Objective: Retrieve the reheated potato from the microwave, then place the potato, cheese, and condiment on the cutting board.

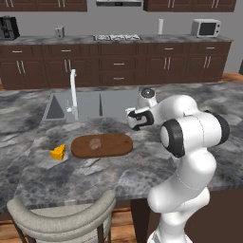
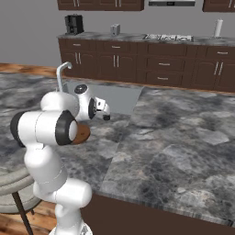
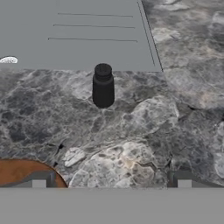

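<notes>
My gripper (image 3: 111, 179) hangs over the marbled island counter (image 1: 156, 166), its two fingertips (image 3: 38, 180) spread wide apart with nothing between them. In the left base view my hand (image 1: 139, 118) sits just right of the cutting board (image 1: 114, 147), above the counter's surface.

The cutting board lies flat on the counter, on the near side of the sink (image 1: 114, 102). The potato (image 1: 96, 143) rests on it, a little left of the board's middle. Nothing else lies on the board that I can see. In the hand view a curved edge of the board (image 3: 17, 170) shows at the lower left, beside my left fingertip.

The cheese (image 1: 58, 152) sits on the bare counter just left of the board, close to its rim but apart from it.

The condiment (image 3: 103, 85) stands upright on the counter ahead of my fingers, well apart from them, just on the near side of the sink's edge (image 3: 87, 69). It is off the board.

The sink has two basins split by a divider, with a white faucet (image 1: 73, 92) rising at its left part. I can make out nothing lying in either basin.

A small silver appliance (image 1: 206, 27) stands on the far counter at the right, against the wall, with dark cabinets (image 1: 118, 64) below.
</notes>
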You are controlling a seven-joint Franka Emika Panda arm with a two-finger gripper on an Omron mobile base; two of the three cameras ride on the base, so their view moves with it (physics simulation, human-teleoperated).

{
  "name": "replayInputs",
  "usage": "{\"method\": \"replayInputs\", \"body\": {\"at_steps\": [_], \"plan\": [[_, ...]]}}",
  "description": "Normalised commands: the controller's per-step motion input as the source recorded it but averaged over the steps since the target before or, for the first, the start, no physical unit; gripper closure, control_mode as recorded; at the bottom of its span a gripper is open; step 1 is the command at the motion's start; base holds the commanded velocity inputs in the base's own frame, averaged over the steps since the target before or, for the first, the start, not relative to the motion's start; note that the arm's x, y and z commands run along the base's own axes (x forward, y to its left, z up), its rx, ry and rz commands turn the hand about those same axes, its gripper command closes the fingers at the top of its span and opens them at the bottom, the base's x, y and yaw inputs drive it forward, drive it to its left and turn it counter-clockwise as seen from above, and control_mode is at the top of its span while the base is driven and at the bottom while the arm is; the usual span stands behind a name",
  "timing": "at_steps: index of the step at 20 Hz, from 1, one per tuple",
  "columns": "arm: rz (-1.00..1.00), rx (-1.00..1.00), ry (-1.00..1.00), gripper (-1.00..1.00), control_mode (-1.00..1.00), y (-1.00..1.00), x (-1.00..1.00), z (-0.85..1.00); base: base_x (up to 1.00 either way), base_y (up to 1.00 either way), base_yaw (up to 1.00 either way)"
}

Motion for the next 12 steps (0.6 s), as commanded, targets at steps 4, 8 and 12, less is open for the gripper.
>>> {"method": "replayInputs", "body": {"at_steps": [4, 8, 12], "plan": [[0.00, 0.00, 0.00, -1.00, -1.00, -0.02, 0.25, 0.03, 0.00, 0.00, 0.00], [0.00, 0.00, 0.01, -1.00, -1.00, 0.00, 0.26, 0.01, 0.00, 0.00, 0.00], [0.00, 0.01, 0.01, -1.00, -1.00, 0.00, 0.30, -0.09, 0.00, 0.00, 0.00]]}}
